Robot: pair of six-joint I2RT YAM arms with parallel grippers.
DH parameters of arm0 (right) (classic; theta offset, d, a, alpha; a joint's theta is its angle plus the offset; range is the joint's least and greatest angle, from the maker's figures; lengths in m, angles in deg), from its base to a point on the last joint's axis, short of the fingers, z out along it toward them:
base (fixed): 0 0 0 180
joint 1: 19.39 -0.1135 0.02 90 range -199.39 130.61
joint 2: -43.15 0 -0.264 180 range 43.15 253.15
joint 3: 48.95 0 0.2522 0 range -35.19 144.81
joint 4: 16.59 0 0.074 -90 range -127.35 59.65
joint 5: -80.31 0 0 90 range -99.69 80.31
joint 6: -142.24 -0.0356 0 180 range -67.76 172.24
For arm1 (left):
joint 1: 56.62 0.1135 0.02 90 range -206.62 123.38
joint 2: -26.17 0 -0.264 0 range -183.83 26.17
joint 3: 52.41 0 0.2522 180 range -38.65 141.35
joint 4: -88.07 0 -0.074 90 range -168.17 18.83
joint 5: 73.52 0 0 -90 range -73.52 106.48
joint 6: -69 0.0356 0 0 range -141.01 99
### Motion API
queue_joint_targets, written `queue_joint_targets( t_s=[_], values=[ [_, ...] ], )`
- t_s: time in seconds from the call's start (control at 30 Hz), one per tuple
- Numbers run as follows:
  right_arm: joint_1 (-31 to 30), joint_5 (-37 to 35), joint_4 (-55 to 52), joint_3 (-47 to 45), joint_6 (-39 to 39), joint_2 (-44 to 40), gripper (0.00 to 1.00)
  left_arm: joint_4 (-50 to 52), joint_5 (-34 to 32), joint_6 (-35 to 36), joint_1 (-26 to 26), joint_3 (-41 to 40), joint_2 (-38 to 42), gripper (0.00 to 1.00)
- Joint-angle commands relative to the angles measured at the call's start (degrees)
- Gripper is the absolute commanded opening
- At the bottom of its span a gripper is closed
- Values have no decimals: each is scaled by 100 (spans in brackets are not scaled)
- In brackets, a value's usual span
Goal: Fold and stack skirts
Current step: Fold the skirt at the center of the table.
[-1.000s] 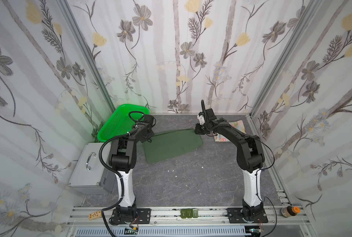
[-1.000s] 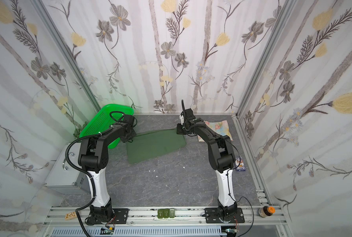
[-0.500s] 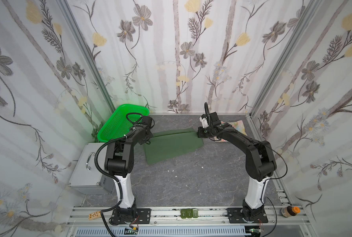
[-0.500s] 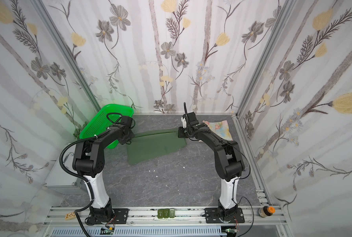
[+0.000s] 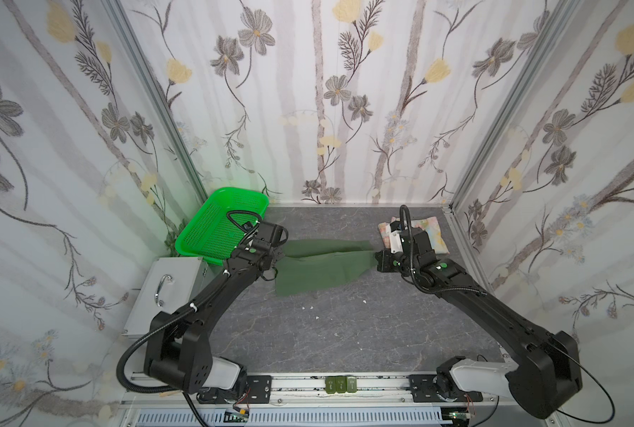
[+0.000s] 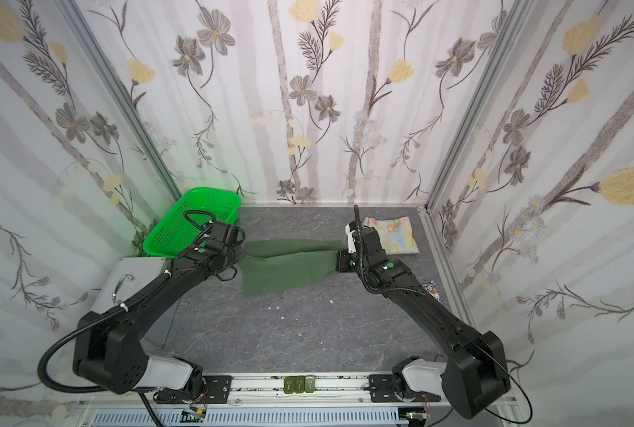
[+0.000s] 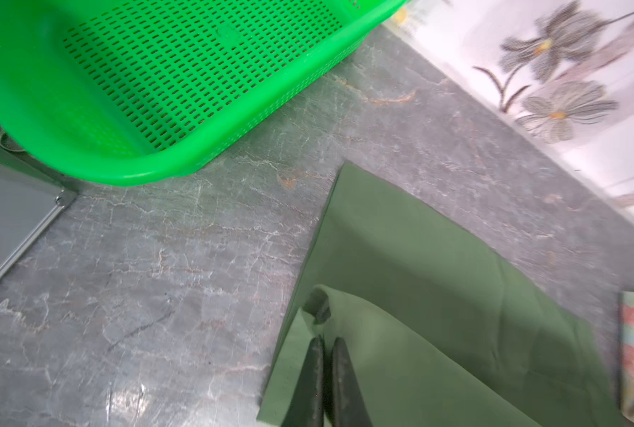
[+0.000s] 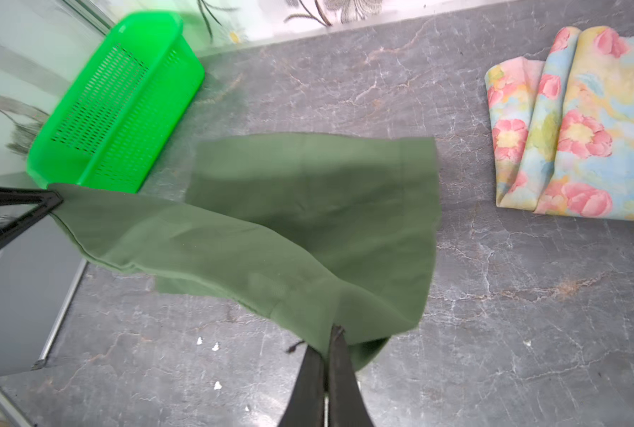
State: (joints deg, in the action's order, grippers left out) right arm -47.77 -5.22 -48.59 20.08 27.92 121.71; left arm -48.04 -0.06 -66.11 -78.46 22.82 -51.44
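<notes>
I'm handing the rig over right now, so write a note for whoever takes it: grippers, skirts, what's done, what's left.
The left gripper is shut on one end of the dark green skirt, the right gripper on the other; that edge is lifted, the rest lies on the table.
Done: the floral skirt is folded, far right corner.
To do: finish the green fold, stack both.

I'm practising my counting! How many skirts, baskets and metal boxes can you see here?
Skirts: 2 (dark green skirt, flowery skirt)
Baskets: 1 (green basket)
Metal boxes: 1 (silver metal case)
Total: 4
</notes>
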Motion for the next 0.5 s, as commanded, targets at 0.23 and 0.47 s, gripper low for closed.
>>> queue_joint_targets(
  t_s=[0.23, 0.47],
  values=[
    [-359, -544, -264, -1029, -963, -1594, 0, 344, 19, -609, -268, -769, 1549, 0],
    [-18, -642, -264, -782, -1122, -710, 0, 275, -154, -199, -259, -86, 456, 0]
  ],
)
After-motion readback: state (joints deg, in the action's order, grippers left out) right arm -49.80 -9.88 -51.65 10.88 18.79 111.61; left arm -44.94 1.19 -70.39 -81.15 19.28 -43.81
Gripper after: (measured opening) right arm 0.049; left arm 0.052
